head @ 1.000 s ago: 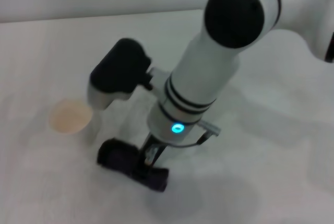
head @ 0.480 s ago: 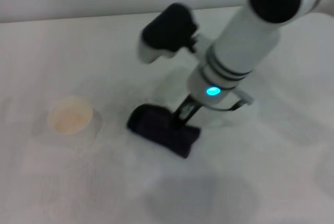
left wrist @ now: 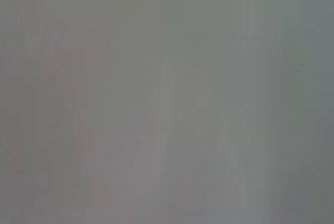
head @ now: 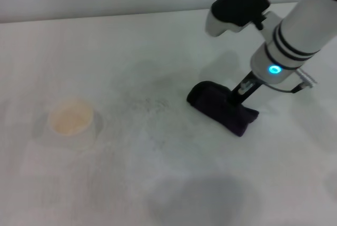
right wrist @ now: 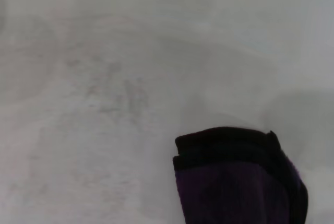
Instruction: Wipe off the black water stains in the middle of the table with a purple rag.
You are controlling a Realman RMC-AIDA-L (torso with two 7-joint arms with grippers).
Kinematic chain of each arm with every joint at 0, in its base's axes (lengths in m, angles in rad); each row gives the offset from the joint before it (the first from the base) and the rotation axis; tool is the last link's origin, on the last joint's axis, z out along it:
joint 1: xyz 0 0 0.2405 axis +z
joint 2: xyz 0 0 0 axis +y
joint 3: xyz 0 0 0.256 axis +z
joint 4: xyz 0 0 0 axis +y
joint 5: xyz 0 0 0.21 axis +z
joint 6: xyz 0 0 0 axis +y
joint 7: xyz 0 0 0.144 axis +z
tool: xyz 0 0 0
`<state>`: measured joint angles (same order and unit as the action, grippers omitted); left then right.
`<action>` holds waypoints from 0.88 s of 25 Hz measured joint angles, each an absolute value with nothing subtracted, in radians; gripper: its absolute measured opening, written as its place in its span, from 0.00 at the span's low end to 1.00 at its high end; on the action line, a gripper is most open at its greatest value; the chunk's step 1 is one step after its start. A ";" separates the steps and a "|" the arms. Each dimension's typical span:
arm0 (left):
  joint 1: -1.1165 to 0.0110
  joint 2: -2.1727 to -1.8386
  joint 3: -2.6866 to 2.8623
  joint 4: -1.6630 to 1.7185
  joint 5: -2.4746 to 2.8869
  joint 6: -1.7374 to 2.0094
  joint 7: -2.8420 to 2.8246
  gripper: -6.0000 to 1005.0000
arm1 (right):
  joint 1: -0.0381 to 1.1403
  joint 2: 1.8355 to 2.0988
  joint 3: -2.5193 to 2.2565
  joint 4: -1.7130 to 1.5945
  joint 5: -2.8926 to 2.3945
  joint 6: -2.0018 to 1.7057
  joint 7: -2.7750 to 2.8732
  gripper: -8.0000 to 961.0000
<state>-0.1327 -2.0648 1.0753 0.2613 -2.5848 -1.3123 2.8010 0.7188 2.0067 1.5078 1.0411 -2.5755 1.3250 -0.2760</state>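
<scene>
The purple rag [head: 224, 108] lies folded on the white table [head: 158, 184], right of the middle. My right gripper [head: 238, 94] reaches down from the right and is shut on the rag's top, pressing it to the table. The rag also shows in the right wrist view [right wrist: 235, 177], with the bare table [right wrist: 104, 51] beyond it. No dark blotch shows anywhere. Only faint grey smears [head: 147, 102] mark the table's middle, left of the rag; they also show in the right wrist view [right wrist: 120, 91]. My left gripper is out of view, and the left wrist view shows only flat grey.
A pale, translucent cup [head: 71, 121] stands on the table at the left, well away from the rag. The table's far edge [head: 105, 18] runs along the top of the head view.
My right arm has dragged the rag from the front left, near the cup, across the middle to the right. Only faint smears lie where it passed.
</scene>
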 joint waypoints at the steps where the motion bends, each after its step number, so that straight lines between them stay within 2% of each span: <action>1: -0.135 -2.065 1.076 0.261 -2.585 -1.312 2.801 0.89 | 0.713 2.007 1.524 1.046 -2.585 1.331 -0.280 0.10; 22: -0.161 -2.069 1.082 0.260 -2.585 -1.310 2.801 0.89 | 0.677 2.004 1.674 1.055 -2.705 1.356 -0.386 0.12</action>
<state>-0.1613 -2.0690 1.0815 0.2605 -2.5848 -1.3099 2.8010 0.6766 2.0040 1.6740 1.0553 -2.7048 1.3559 -0.3856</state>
